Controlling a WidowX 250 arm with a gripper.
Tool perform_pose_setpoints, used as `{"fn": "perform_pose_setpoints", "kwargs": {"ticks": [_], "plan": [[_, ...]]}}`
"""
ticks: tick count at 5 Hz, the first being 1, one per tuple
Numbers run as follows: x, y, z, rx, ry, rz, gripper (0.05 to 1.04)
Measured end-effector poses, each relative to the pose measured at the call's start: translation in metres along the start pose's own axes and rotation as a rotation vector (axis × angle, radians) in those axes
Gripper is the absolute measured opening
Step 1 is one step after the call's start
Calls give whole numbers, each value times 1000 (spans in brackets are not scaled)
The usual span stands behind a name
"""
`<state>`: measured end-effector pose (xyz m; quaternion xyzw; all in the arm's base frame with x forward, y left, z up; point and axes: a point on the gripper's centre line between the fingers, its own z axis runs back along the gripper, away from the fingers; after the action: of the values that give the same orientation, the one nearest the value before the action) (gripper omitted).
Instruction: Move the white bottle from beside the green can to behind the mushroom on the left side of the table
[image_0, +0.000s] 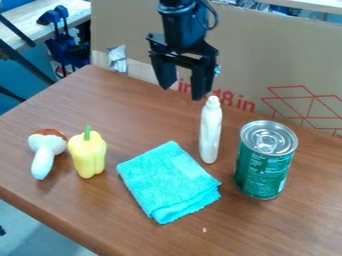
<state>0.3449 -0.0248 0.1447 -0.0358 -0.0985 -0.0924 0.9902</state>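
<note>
The black gripper (182, 91) hangs above the back part of the table, open, with nothing between its fingers. Just below and to its right stands a slim white bottle (210, 131). A green can (263, 162) with a silver top is upright to the right of the bottle. A folded turquoise cloth (167, 181) lies flat in the middle, in front of the gripper. Left of the cloth a yellow bell pepper (87, 153) with a green stem stands upright. At the far left lies a toy mushroom (44, 151) with a brown and white cap and a pale stem.
Everything rests on a brown wooden table (280, 225), whose front left edge runs diagonally. A cardboard panel (280, 55) rises behind the table's back edge. Blue clamps (60, 42) and another bench (40, 20) are beyond the table at the upper left.
</note>
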Motion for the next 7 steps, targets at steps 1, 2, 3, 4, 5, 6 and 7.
{"fn": "perform_pose_setpoints", "kwargs": {"ticks": [1, 2, 3, 4, 5, 6, 7], "plan": [[5, -7, -7, -15, 10, -8, 1002], [9, -7, -18, -26, 31, -2, 1002], [16, -8, -22, -25, 30, -3, 1002], [22, -7, -29, -25, 42, -6, 1002], [26, -8, -32, -24, 42, 5, 1002], [28, -9, -33, -24, 41, 14, 962], [29, -12, -33, -24, 34, 11, 685]]}}
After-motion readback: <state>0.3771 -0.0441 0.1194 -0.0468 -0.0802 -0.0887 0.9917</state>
